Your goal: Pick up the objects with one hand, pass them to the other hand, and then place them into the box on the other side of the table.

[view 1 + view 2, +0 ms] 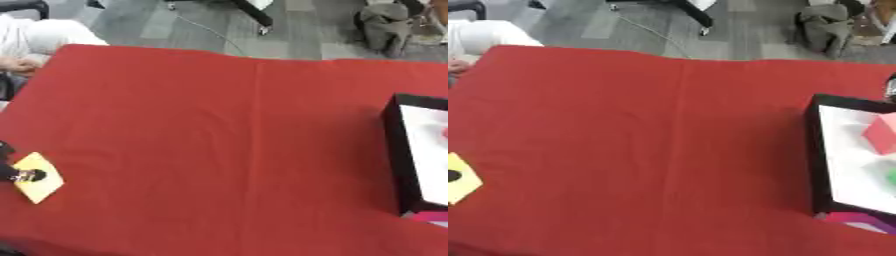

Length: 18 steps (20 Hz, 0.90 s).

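A flat yellow diamond-shaped piece [44, 184] lies on the red tablecloth [227, 150] near the left edge. A small black part of my left hand [12, 173] comes in from the left edge and hangs over the piece's left side. The rest of that hand is out of view. At the right edge stands the black box [817, 150] with a white inside. It holds a red block [881, 134] and something green [892, 176], which is cut off by the view's edge. Only a bit of my right hand shows.
A magenta thing [846, 218] lies against the box's near corner. Beyond the table's far edge are grey floor, a cable, chair legs [254, 15] and a grey bag [385, 25].
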Motion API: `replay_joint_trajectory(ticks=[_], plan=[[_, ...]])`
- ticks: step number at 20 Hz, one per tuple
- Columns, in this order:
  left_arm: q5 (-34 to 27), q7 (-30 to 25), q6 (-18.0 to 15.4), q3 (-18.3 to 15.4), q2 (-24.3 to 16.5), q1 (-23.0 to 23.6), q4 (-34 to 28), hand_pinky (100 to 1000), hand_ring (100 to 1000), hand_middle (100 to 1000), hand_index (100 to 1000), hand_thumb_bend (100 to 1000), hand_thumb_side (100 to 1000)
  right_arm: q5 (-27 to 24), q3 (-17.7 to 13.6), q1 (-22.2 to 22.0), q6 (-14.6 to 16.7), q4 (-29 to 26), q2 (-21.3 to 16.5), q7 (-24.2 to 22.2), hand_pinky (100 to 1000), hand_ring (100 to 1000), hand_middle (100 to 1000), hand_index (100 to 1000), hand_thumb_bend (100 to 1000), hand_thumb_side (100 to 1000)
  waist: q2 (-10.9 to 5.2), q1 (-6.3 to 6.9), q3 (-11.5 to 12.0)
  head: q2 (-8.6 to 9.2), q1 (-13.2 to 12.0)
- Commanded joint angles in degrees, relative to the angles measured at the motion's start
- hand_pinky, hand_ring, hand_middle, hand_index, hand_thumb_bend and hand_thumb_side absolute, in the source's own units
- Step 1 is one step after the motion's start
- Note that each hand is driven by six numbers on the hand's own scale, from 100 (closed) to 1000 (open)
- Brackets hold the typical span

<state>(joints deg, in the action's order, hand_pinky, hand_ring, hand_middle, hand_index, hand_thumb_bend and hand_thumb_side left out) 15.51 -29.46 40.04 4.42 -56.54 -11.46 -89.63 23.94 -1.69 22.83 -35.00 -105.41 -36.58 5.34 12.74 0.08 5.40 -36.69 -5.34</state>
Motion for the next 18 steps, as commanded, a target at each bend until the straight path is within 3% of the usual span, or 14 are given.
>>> replay_joint_trajectory(ticks=[1, 7, 18], plan=[[-0.87, -2.21, 3.04, -1.4, -2.42, 0.3, -2.52, 992, 907, 821, 902, 565, 397, -0.16, -0.6, 0.46, 0.04, -0.38, -1.7, 0.38, 906, 1000, 855, 929, 100, 410, -0.85, 0.36, 0.13, -0.36, 0.16], [0.1, -3.51, 3.46, -0.71, -2.53, 2.89, -2.38, 993, 910, 817, 885, 635, 382, -0.35, -0.7, 0.24, 0.29, -0.43, -1.71, 0.41, 909, 1000, 857, 930, 100, 413, -0.88, 0.69, 0.02, -0.44, 0.12], [4.94, -3.33, 2.12, 2.34, 0.12, 2.73, 1.87, 987, 912, 812, 866, 598, 386, -0.71, -0.43, 0.41, 0.68, -0.47, -1.26, 0.25, 908, 1000, 855, 930, 100, 419, -0.97, 0.79, -0.17, -0.32, -0.22]])
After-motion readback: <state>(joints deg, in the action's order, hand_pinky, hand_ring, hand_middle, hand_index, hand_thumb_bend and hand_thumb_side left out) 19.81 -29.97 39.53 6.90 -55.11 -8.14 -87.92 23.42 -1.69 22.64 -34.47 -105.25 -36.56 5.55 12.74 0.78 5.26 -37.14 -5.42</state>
